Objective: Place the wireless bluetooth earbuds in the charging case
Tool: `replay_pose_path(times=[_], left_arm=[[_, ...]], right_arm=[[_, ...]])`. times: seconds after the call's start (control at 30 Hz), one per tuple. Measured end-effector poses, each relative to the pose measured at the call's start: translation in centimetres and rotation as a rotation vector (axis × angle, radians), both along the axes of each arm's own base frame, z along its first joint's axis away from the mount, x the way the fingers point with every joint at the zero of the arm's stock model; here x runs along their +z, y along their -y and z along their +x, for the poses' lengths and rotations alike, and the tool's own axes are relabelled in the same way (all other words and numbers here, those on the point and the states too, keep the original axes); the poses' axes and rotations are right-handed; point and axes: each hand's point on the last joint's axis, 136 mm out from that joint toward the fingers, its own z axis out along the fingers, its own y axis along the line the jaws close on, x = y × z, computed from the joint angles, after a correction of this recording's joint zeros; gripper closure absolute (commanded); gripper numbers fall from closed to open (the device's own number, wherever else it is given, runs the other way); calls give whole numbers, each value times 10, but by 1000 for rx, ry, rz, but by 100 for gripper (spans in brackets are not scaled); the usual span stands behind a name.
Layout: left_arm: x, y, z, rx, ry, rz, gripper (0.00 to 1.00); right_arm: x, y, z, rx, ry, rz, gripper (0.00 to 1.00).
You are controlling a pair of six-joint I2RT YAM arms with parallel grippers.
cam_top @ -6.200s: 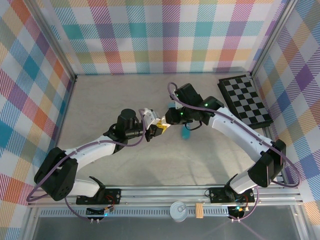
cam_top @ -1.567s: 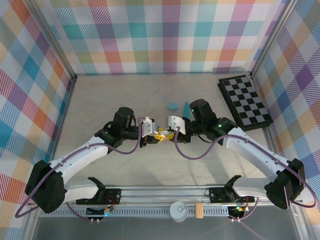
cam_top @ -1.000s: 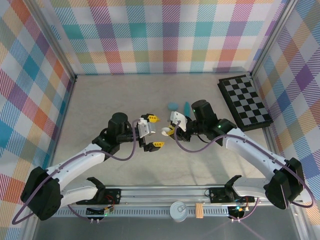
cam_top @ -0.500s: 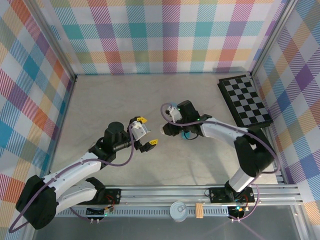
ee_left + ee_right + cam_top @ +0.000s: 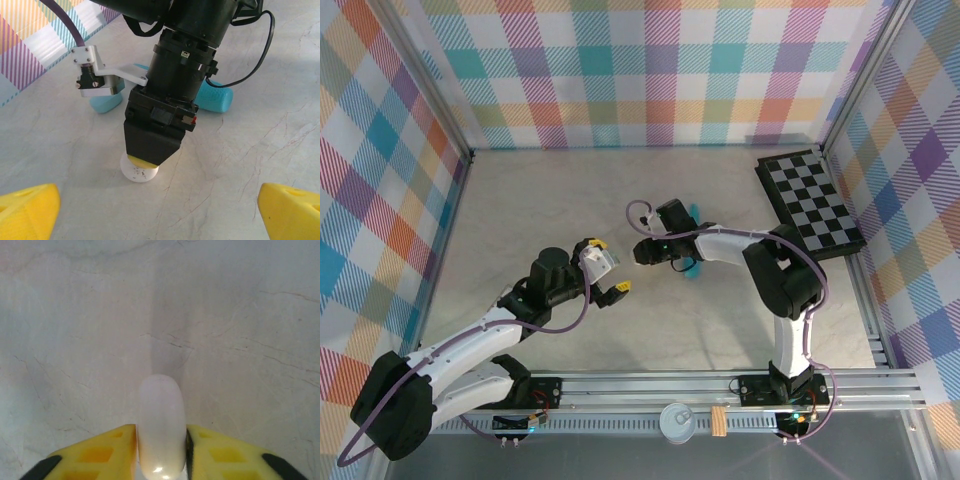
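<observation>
A white oval charging case (image 5: 161, 425), closed, stands on edge between the yellow fingers (image 5: 95, 452) of my right gripper (image 5: 161, 450), which is opening. From the left wrist view the same case (image 5: 140, 173) touches the table under the right gripper (image 5: 150, 155). Seen from above, the right gripper (image 5: 642, 255) points down at mid-table. My left gripper (image 5: 608, 266) hovers just left of it, open and holding nothing, its fingertips (image 5: 27, 212) spread wide apart. The earbuds are out of view.
Two light blue rounded pieces (image 5: 106, 103) (image 5: 216, 97) lie on the table behind the right gripper; teal ends (image 5: 692, 266) poke out from under the right arm. A checkerboard (image 5: 815, 200) lies at the far right. Plaid walls enclose the table.
The two grippers were together at the case; the left one opened and drew back left. The right gripper carried the white case left and lowered it to the table.
</observation>
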Motion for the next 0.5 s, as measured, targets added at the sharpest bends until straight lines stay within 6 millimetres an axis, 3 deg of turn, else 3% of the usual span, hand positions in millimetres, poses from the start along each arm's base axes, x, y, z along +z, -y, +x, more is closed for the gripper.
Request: replay_pose_path(times=[0.1, 0.23, 0.3, 0.4, 0.5], left_arm=[[0, -3, 4, 28, 3, 4, 0], [-4, -19, 14, 127, 17, 3, 0], [-4, -33, 20, 198, 28, -7, 0], [-1, -61, 31, 331, 59, -31, 0], [0, -92, 42, 462, 80, -57, 0]], right_arm=[[-3, 5, 1, -9, 22, -24, 36], [8, 22, -3, -23, 85, -65, 25], [28, 33, -3, -40, 150, -67, 20], [75, 50, 0, -74, 304, -44, 9], [119, 79, 7, -141, 466, -16, 0]])
